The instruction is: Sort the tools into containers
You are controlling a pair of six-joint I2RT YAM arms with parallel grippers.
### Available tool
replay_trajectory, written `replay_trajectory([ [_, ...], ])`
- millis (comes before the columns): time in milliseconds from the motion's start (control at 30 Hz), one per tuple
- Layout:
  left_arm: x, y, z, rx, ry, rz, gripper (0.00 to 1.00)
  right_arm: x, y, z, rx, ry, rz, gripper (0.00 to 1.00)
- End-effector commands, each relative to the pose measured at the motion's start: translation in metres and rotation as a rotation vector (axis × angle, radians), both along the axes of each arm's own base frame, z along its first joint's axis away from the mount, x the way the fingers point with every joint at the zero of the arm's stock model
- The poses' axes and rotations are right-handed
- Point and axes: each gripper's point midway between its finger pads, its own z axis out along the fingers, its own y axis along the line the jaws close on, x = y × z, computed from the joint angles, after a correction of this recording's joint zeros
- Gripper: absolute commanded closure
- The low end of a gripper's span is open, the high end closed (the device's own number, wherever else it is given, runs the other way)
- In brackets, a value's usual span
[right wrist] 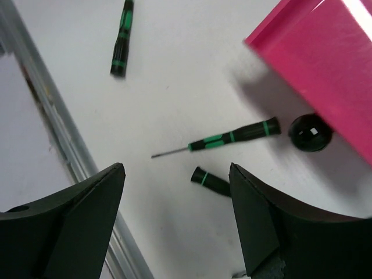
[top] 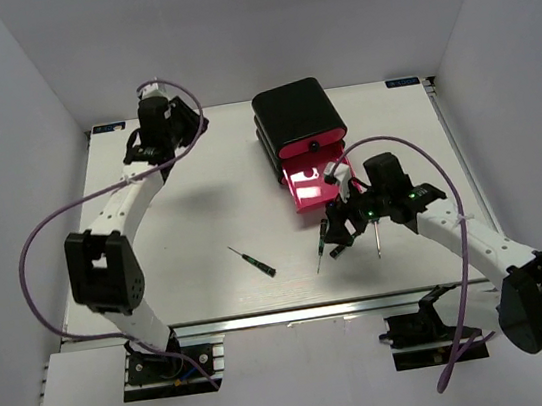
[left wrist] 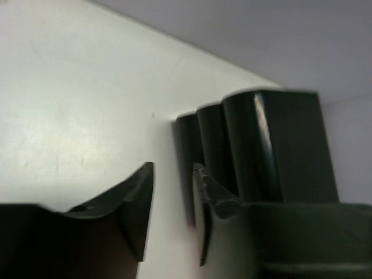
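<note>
Your right gripper (right wrist: 177, 218) hangs spread wide and empty above the table (top: 192, 214), just in front of the black drawer box (top: 297, 113), whose middle pink drawer (top: 307, 183) is pulled out. Thin screwdriver (right wrist: 224, 139) lies beside the drawer knob (right wrist: 311, 132); another (top: 252, 261) lies well apart mid-table. Your left gripper (left wrist: 173, 209), jaws narrowly parted, holds nothing.

Worktop (top: 203, 223) white. Drawer box (top: 296, 109) glossy black; open drawer (top: 311, 182) bright pink, knob (right wrist: 310, 132) black. Screwdrivers near drawer (right wrist: 232, 137) black handles, green bands, silver shafts. Arm cables (top: 43, 235) purple. End effector fingers (right wrist: 87, 221) black.
</note>
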Motion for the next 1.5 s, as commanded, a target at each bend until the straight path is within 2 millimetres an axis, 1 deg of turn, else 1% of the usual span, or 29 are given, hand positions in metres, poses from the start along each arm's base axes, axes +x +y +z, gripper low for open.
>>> replay_trajectory([
  [0, -0.052, 0.009, -0.029, 0.046, 0.150, -0.004, 0.54, -0.027, -0.007, -0.013, -0.035, 0.045, 0.140, 0.22],
  [67, -0.073, 0.014, -0.040, 0.058, 0.188, -0.009, 0.50, -0.030, -0.004, -0.013, -0.021, 0.063, 0.167, 0.22],
  [100, -0.083, 0.014, -0.026, 0.047, 0.166, -0.017, 0.48, -0.035, -0.005, -0.016, -0.033, 0.068, 0.207, 0.23],
  [133, -0.093, 0.015, -0.027, 0.043, 0.188, -0.019, 0.43, -0.035, -0.004, -0.011, -0.031, 0.040, 0.252, 0.26],
  [167, -0.104, 0.017, -0.033, 0.034, 0.218, -0.017, 0.41, -0.042, -0.003, -0.008, -0.018, 0.011, 0.323, 0.27],
  [200, -0.121, 0.019, -0.033, 0.021, 0.258, -0.007, 0.34, -0.049, -0.010, -0.013, -0.057, -0.087, 0.465, 0.32],
  [233, -0.133, 0.019, -0.040, -0.029, 0.320, 0.027, 0.33, -0.051, -0.015, -0.019, -0.084, -0.147, 0.537, 0.34],
  [300, -0.159, 0.023, -0.065, -0.062, 0.457, 0.078, 0.32, -0.051, -0.030, -0.036, -0.182, -0.274, 0.676, 0.38],
  [333, -0.180, 0.025, -0.080, -0.095, 0.569, 0.121, 0.32, -0.047, -0.036, -0.049, -0.233, -0.390, 0.779, 0.38],
  [367, -0.190, 0.024, -0.087, -0.110, 0.618, 0.132, 0.31, -0.040, -0.041, -0.056, -0.283, -0.430, 0.797, 0.38],
  [400, -0.206, 0.024, -0.101, -0.136, 0.700, 0.167, 0.31, -0.033, -0.040, -0.061, -0.296, -0.466, 0.814, 0.37],
  [433, -0.213, 0.022, -0.102, -0.148, 0.716, 0.179, 0.31, -0.028, -0.039, -0.063, -0.308, -0.508, 0.861, 0.37],
  [467, -0.217, 0.020, -0.103, -0.160, 0.727, 0.186, 0.30, -0.026, -0.038, -0.063, -0.309, -0.512, 0.881, 0.37],
  [500, -0.222, 0.019, -0.107, -0.164, 0.740, 0.196, 0.30, -0.025, -0.037, -0.071, -0.306, -0.475, 0.901, 0.37],
  [533, -0.225, 0.017, -0.108, -0.168, 0.745, 0.219, 0.28, -0.020, -0.035, -0.072, -0.309, -0.466, 0.902, 0.35],
  [567, -0.227, 0.018, -0.108, -0.165, 0.746, 0.231, 0.26, -0.009, -0.031, -0.067, -0.314, -0.486, 0.906, 0.33],
  [600, -0.232, 0.017, -0.110, -0.161, 0.761, 0.246, 0.24, -0.005, -0.030, -0.074, -0.318, -0.456, 0.917, 0.32],
  [667, -0.236, 0.015, -0.112, -0.167, 0.779, 0.252, 0.18, 0.009, -0.026, -0.074, -0.334, -0.479, 0.934, 0.32],
  [700, -0.237, 0.013, -0.113, -0.176, 0.781, 0.251, 0.18, 0.011, -0.025, -0.081, -0.334, -0.458, 0.951, 0.32],
  [767, -0.243, 0.007, -0.116, -0.197, 0.795, 0.251, 0.17, 0.018, -0.023, -0.085, -0.336, -0.441, 0.989, 0.32],
  [833, -0.247, -0.003, -0.116, -0.217, 0.800, 0.247, 0.17, 0.021, -0.023, -0.089, -0.344, -0.419, 1.017, 0.37],
  [933, -0.252, -0.013, -0.119, -0.231, 0.836, 0.257, 0.17, 0.021, -0.027, -0.095, -0.356, -0.362, 1.079, 0.44],
  [967, -0.252, -0.016, -0.117, -0.237, 0.845, 0.261, 0.17, 0.019, -0.029, -0.096, -0.360, -0.349, 1.097, 0.45],
  [1000, -0.256, -0.017, -0.122, -0.227, 0.882, 0.273, 0.17, 0.015, -0.032, -0.098, -0.360, -0.339, 1.116, 0.46],
  [1133, -0.257, -0.030, -0.124, -0.232, 0.928, 0.288, 0.17, -0.002, -0.041, -0.106, -0.364, -0.331, 1.123, 0.45],
  [1233, -0.254, -0.035, -0.125, -0.246, 0.925, 0.299, 0.17, -0.006, -0.042, -0.105, -0.367, -0.318, 1.079, 0.44],
  [1333, -0.255, -0.040, -0.131, -0.263, 0.941, 0.297, 0.17, -0.007, -0.042, -0.103, -0.367, -0.298, 1.051, 0.44],
  [1433, -0.258, -0.048, -0.140, -0.265, 0.971, 0.280, 0.17, 0.000, -0.032, -0.092, -0.337, -0.293, 0.975, 0.44],
  [1467, -0.259, -0.049, -0.144, -0.258, 0.986, 0.282, 0.17, 0.006, -0.028, -0.083, -0.330, -0.301, 0.942, 0.44],
])
